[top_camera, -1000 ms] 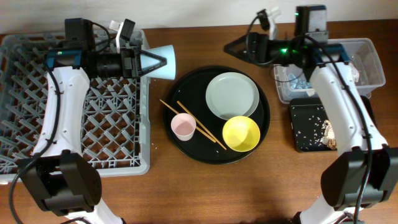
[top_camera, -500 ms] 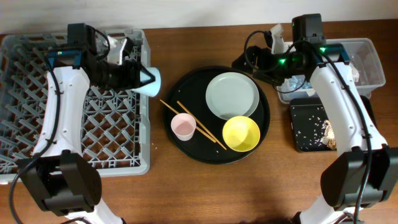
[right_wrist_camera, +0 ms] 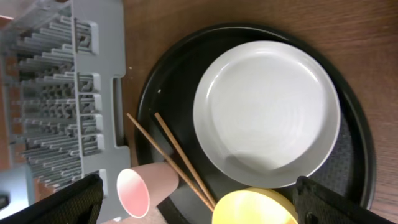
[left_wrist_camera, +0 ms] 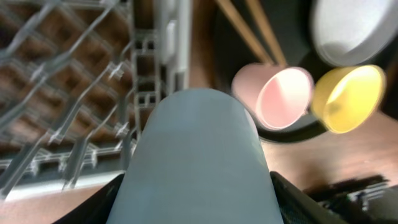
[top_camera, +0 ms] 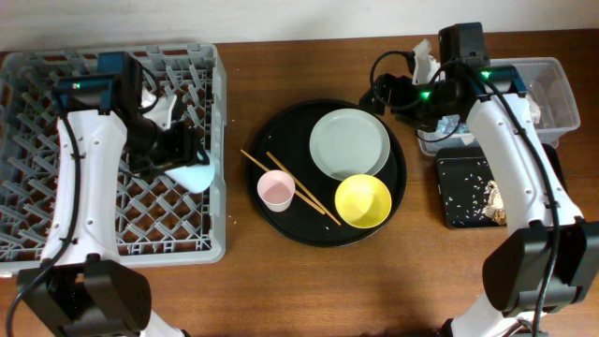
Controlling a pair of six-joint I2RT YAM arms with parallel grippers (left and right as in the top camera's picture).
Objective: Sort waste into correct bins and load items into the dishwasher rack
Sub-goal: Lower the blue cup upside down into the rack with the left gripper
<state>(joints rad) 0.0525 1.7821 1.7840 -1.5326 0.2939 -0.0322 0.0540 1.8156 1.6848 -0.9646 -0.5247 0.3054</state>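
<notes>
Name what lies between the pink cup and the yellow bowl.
The wooden chopsticks cross the tray between the pink cup and the yellow bowl, seen overhead.

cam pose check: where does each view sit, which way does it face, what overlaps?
Overhead: fixed above the table, looking straight down on dish rack, black tray and clear bin; left arm and right arm show.
Left wrist: on the left arm at the rack's edge, looking along the held blue cup toward the tray; its fingers at the bottom corners.
Right wrist: on the right arm, looking down at the tray; its fingers at the bottom corners.
Both wrists share: pink cup, chopsticks, yellow bowl.
</notes>
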